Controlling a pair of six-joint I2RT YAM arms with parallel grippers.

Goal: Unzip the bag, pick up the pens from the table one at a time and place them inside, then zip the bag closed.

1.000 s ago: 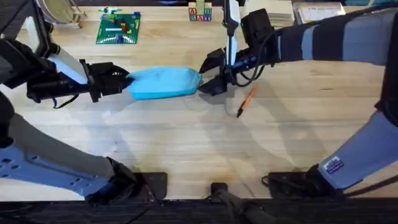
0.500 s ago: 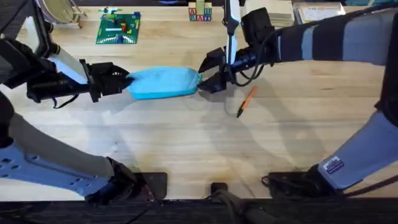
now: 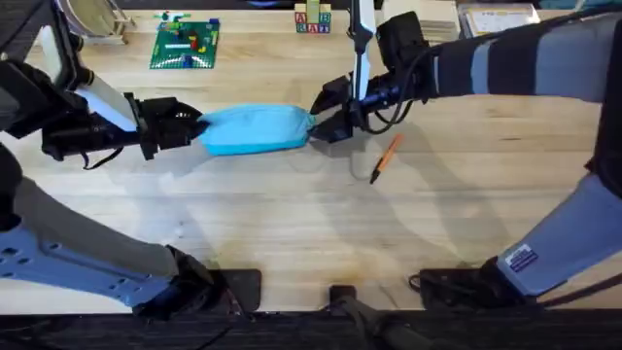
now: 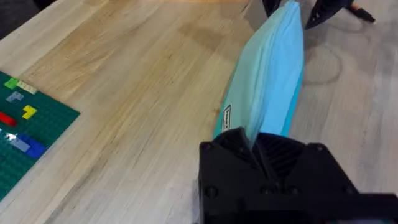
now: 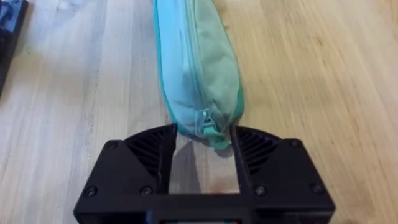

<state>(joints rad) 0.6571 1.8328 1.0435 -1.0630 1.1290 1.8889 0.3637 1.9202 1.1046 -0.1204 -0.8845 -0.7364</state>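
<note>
The bag (image 3: 256,129) stretches lengthwise between the grippers, its left end held up off the table (image 3: 292,224), zipper still closed along its upper seam as seen in the right wrist view (image 5: 198,62). Left gripper (image 3: 190,129) is at the bag's left end; in the left wrist view its fingers (image 4: 239,146) are pinched together on the fabric of that end, so it has hold of the bag. Right gripper (image 3: 326,117) sits at the bag's opposite, right end. In the right wrist view its two fingers (image 5: 152,149) stand apart, one on each side of the bag's rounded tip, with the zipper pull (image 5: 205,122) between them; the fingers are near the fabric but I cannot tell whether they touch it, and nothing is clamped. One orange pen (image 3: 385,158) lies on the table just to the right of the bag, beyond the right gripper and slightly nearer the arm bases, tilted diagonally, dark tip toward the bases. A green building-block baseplate (image 3: 185,44) rests on the table on the far side of the bag, toward the bag's left end; its corner also appears in the left wrist view (image 4: 25,134), well apart from the bag.
</note>
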